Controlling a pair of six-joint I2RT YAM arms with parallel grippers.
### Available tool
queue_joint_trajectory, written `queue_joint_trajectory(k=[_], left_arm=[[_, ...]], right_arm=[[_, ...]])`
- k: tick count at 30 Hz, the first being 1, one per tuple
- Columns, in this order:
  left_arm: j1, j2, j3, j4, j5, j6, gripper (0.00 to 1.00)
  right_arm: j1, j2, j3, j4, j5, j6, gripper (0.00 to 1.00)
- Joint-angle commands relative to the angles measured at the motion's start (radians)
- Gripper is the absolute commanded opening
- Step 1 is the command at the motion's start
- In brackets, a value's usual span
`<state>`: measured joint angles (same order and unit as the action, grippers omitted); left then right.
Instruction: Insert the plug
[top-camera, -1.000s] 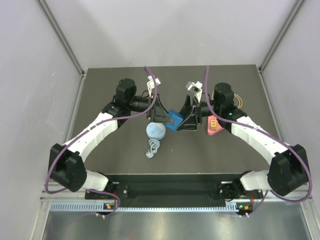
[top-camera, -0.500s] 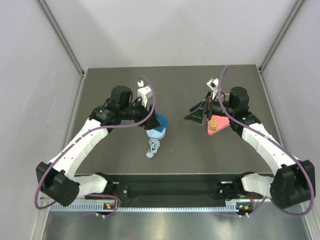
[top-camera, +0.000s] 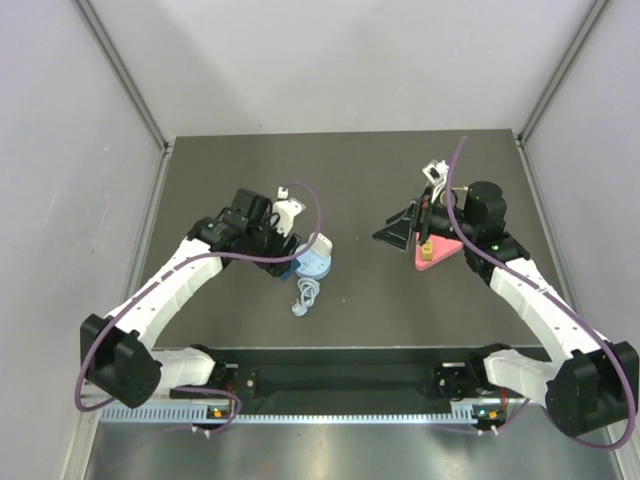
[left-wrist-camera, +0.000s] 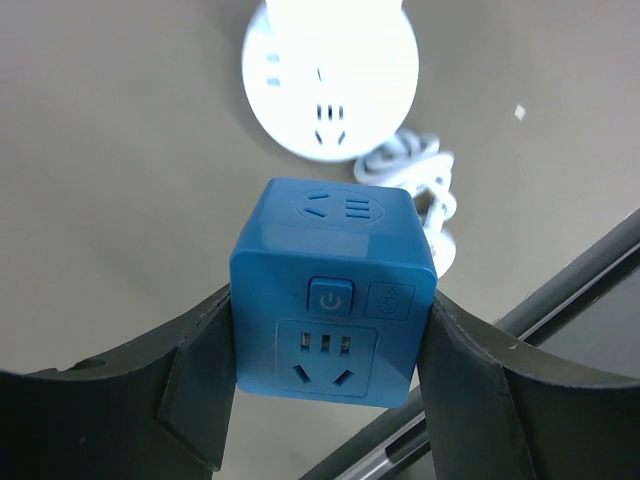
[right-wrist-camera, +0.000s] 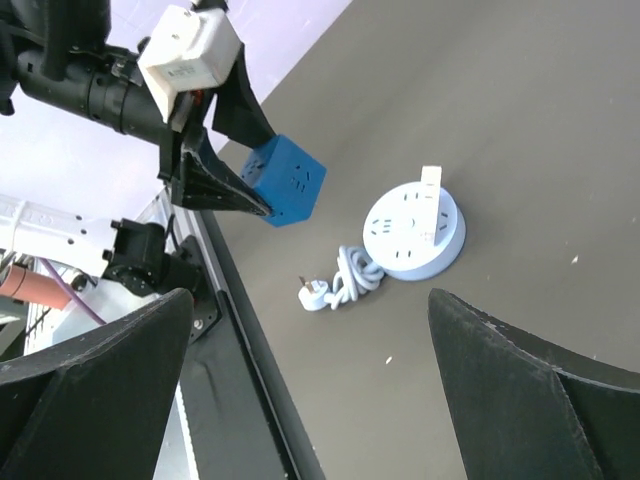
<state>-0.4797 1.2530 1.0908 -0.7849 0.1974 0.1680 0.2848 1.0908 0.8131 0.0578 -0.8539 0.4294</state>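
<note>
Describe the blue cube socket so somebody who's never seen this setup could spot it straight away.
On the dark table, look left of centre for the left gripper. The blue cube socket is clamped in it, next to the round pale socket disc with its coiled white cord. It is the only deep-blue, square-sided thing, with a power button on one face.

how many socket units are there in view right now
3. The blue cube socket is gripped in the left end effector; the round socket hub lies on the table beside its coiled cord. A pink triangular one shows by the right gripper.
</note>
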Motion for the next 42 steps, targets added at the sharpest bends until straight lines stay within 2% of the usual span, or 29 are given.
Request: queue_joint_trajectory(k=[1, 6, 10, 16, 28, 42], left_arm=[[-0.002, -0.007, -0.035, 0.058, 0.017, 0.060, 0.00], [-0.013, 0.029, -0.052, 0.128, 0.050, 0.054, 0.00], [-0.026, 0.107, -0.036, 0.153, -0.015, 0.056, 0.00], [-0.066, 0.183, -0.005, 0.177, -0.013, 0.068, 0.00], [-0.089, 0.253, 0.141, 0.096, -0.050, 0.088, 0.00], [-0.091, 0.309, 0.104, 0.105, -0.013, 0.074, 0.00]], right_arm=[[-0.009, -0.039, -0.026, 0.017, 0.013, 0.006, 1.00], [-0.009, -0.032, -0.045, 0.042, 0.006, 0.011, 1.00], [-0.009, -0.023, -0.048, 0.057, 0.000, 0.019, 1.00], [-0.009, -0.014, -0.049, 0.062, -0.005, 0.017, 1.00], [-0.009, 0.018, -0.028, 0.060, -0.014, 0.008, 1.00], [-0.009, 0.023, -0.045, 0.083, -0.011, 0.022, 1.00]])
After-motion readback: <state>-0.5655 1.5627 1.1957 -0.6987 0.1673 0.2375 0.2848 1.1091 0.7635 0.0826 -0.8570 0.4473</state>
